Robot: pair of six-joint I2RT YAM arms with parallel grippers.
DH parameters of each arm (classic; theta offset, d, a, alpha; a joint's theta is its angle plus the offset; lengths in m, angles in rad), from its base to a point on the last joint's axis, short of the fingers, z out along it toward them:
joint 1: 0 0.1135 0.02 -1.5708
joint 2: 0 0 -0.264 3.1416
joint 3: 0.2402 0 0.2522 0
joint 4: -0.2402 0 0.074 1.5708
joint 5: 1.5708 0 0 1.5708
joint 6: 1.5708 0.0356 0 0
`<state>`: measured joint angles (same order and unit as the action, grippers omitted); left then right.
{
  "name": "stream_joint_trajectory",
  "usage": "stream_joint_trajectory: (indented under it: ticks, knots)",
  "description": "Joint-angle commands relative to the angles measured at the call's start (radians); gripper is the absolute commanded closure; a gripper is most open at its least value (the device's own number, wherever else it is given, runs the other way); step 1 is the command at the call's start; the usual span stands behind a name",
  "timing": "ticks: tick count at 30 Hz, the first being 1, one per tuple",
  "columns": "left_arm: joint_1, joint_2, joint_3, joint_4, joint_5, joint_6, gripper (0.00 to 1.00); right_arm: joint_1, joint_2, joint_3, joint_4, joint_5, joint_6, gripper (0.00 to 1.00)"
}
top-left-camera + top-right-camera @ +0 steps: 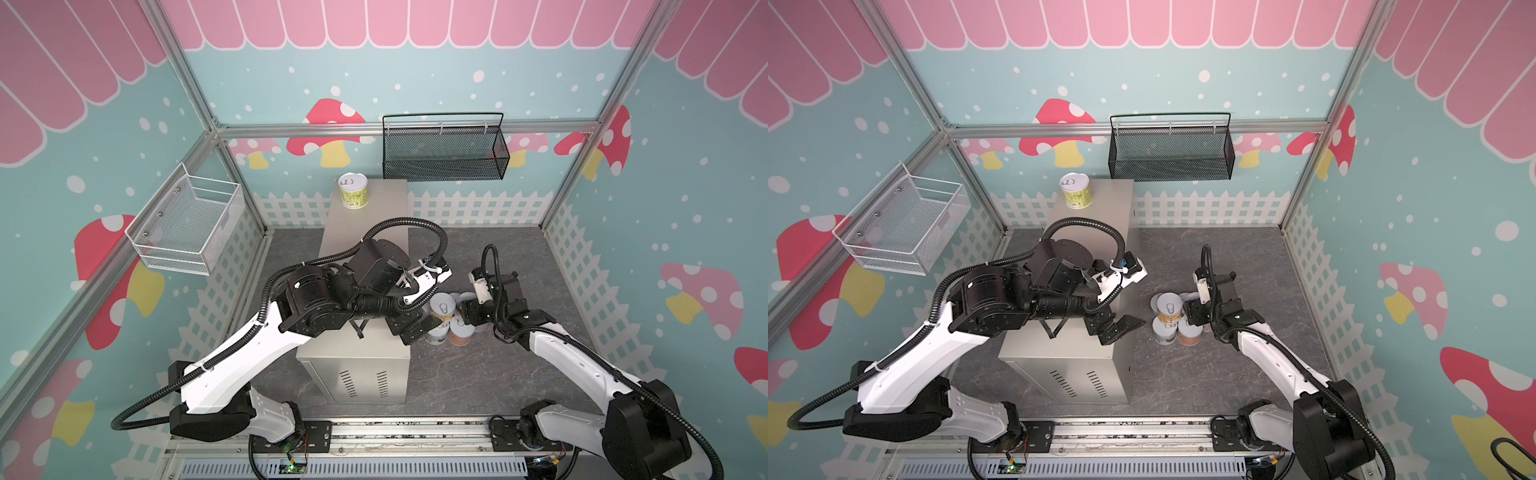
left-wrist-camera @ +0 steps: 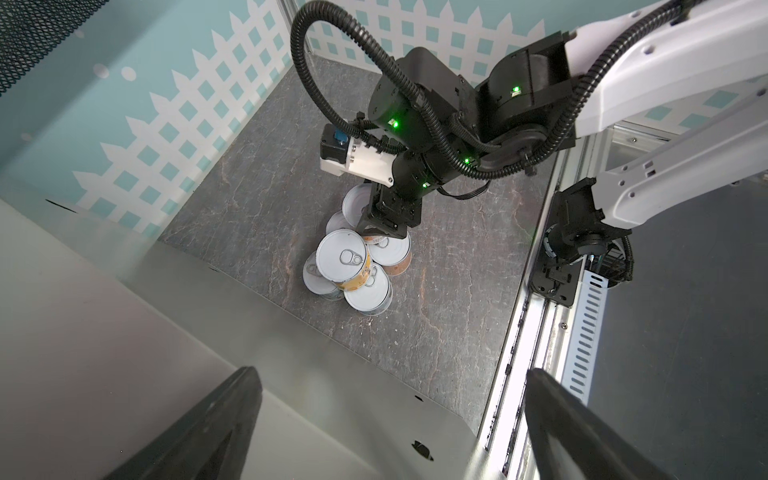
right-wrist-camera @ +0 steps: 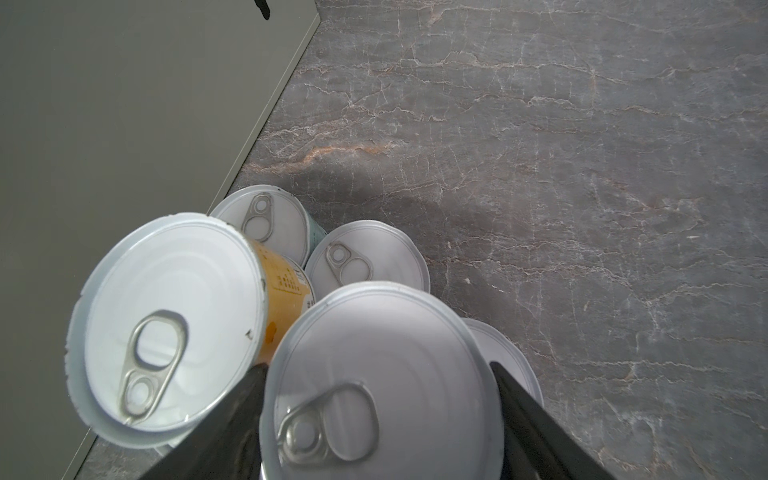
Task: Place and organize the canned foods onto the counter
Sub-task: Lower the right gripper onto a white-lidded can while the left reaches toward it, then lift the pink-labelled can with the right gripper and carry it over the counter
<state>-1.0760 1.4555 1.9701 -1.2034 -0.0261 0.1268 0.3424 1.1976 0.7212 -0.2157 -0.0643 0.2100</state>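
Note:
A green-labelled can (image 1: 353,190) (image 1: 1075,190) stands upright at the far end of the counter (image 1: 365,232) (image 1: 1096,216). Several more cans sit clustered on the dark floor right of the counter, a yellow-labelled one (image 1: 442,309) (image 1: 1169,307) (image 2: 343,259) (image 3: 166,324) perched on top. My right gripper (image 1: 465,316) (image 1: 1192,311) (image 2: 380,232) (image 3: 376,368) reaches down into the cluster; its fingers press both sides of a silver-lidded can (image 3: 382,374). My left gripper (image 1: 422,330) (image 1: 1125,330) (image 2: 392,372) hangs open and empty over the counter's near right edge.
A black mesh basket (image 1: 444,153) hangs on the back wall above the counter's far end. A white wire basket (image 1: 187,232) hangs on the left wall. The arms' base rail (image 1: 374,432) runs along the front. The counter's side (image 3: 124,104) rises right beside the cluster.

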Motion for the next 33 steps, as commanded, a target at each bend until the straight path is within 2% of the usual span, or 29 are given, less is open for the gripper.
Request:
stream_joint_trajectory:
  ticks: [1,20,27,33]
  knots:
    - [-0.006,-0.024,-0.007,0.010,0.012,-0.003,0.01,0.012,-0.010,0.030,0.006,0.014,-0.013,0.28]
    - [-0.014,-0.028,-0.021,0.026,0.020,-0.010,0.01,0.012,-0.107,0.114,-0.092,0.045,-0.059,0.36]
    - [-0.018,-0.036,-0.035,0.036,0.033,-0.015,0.01,0.012,-0.172,0.150,-0.094,-0.050,-0.141,0.36]
    - [-0.020,-0.042,-0.043,0.043,0.032,-0.017,0.01,0.012,-0.202,0.214,-0.120,-0.198,-0.202,0.36]
